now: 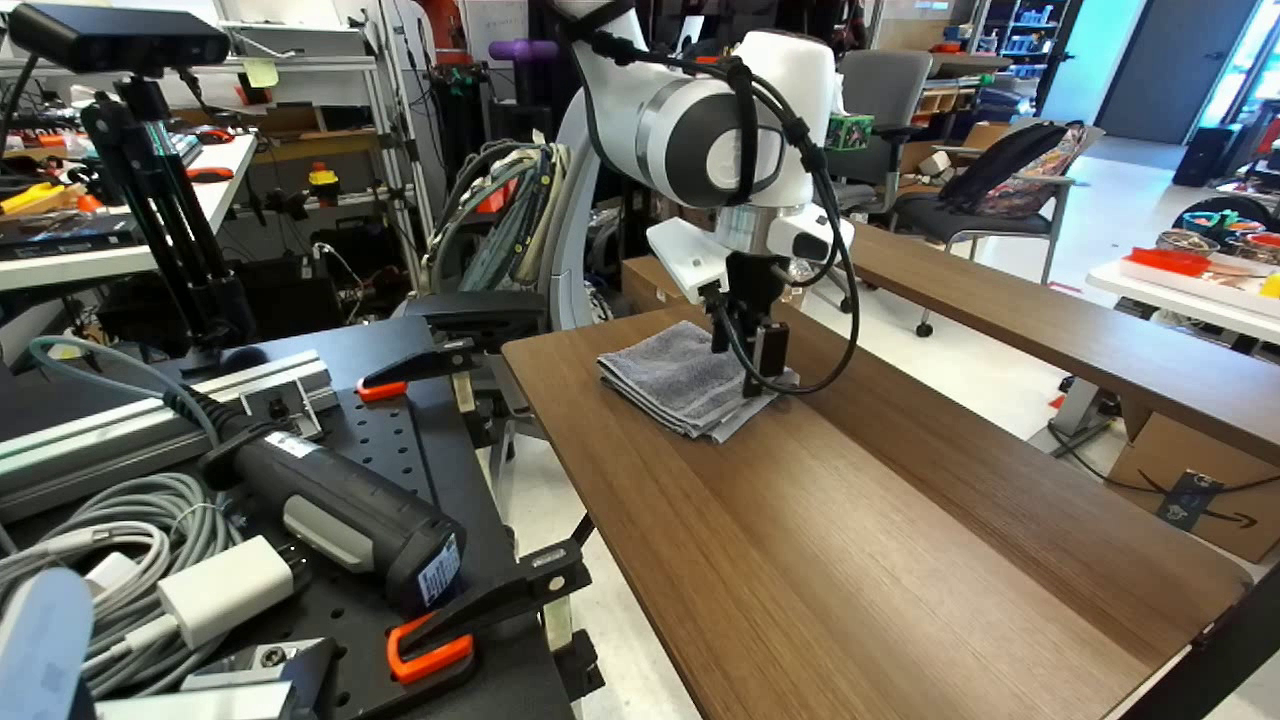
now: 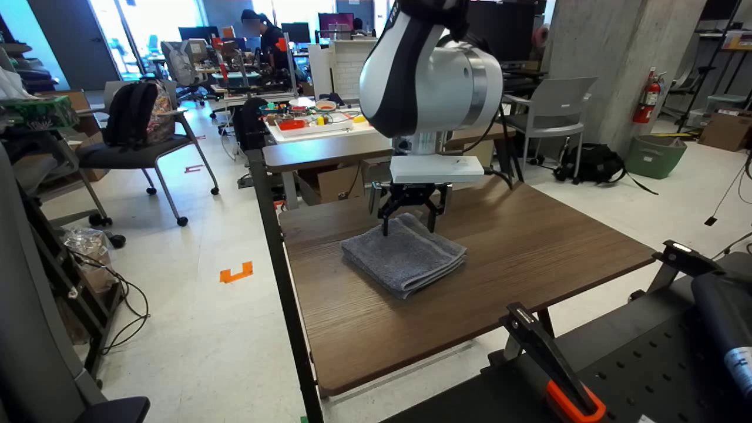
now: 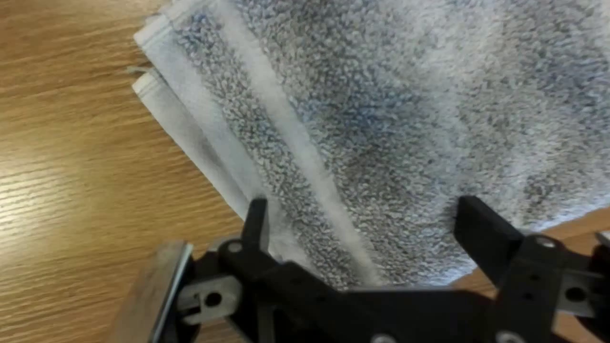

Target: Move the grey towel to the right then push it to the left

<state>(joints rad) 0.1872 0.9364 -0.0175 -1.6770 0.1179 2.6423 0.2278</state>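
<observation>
The grey towel is folded into a square pad and lies flat on the brown wooden table. It shows in both exterior views (image 1: 665,375) (image 2: 405,261) and fills much of the wrist view (image 3: 381,95). My gripper (image 1: 737,370) points down over one corner of the towel; it also shows in an exterior view (image 2: 409,231) and in the wrist view (image 3: 363,205). Its two black fingers stand wide apart with the towel's corner below and between them. The fingertips are at or just above the cloth; I cannot tell whether they touch it. Nothing is gripped.
The wooden table (image 1: 850,560) extends around the towel. A black perforated bench (image 1: 385,440) stands beside it, with orange-black clamps (image 1: 430,650), a handheld tool (image 1: 340,510) and cables (image 1: 150,530). A black post (image 2: 282,276) runs along a table edge. A second wooden table (image 1: 1060,310) stands behind.
</observation>
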